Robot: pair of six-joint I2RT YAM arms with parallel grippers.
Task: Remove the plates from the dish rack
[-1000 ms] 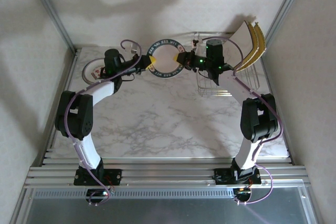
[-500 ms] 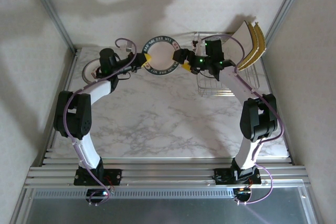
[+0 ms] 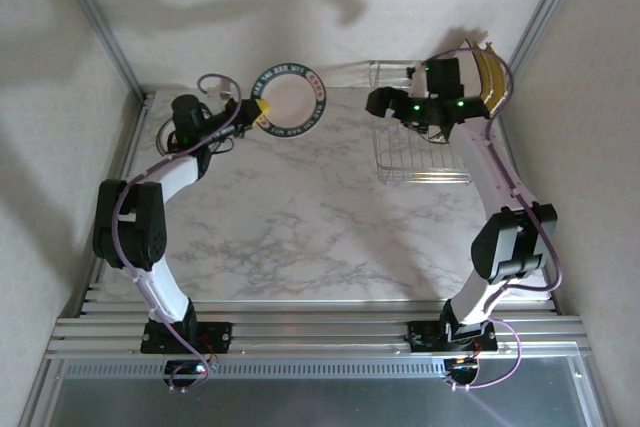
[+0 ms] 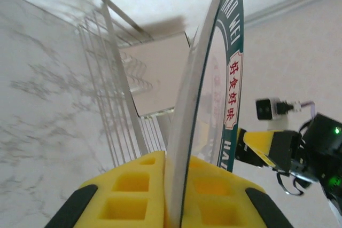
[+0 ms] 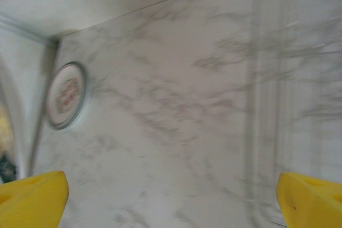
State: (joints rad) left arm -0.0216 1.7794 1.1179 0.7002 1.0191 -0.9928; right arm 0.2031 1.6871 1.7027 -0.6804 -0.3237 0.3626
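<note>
Left gripper (image 3: 260, 107) clamps plate (image 3: 288, 99), right gripper (image 3: 374, 101) open — seemingly by rack (image 3: 425, 159)

L gripper (image 3: 258, 110) holds round plate (image 3: 288, 100) (dark rim); R gripper (image 3: 377, 101) at rack (image 3: 420, 162).

From above, the left arm (image 3: 185, 127) covers most of a plate (image 3: 162, 137) on the counter (image 3: 300, 217); the right arm (image 3: 440, 97) hides part of the square plates (image 3: 491, 75). The held plate (image 4: 211, 94) vanishes low between the left fingers (image 4: 133, 190). The right wrist's view is smeared, rack wires (image 5: 272, 105) blurred.

Soft even light, arm shadows on the back wall; right wrist view blurred.
</note>
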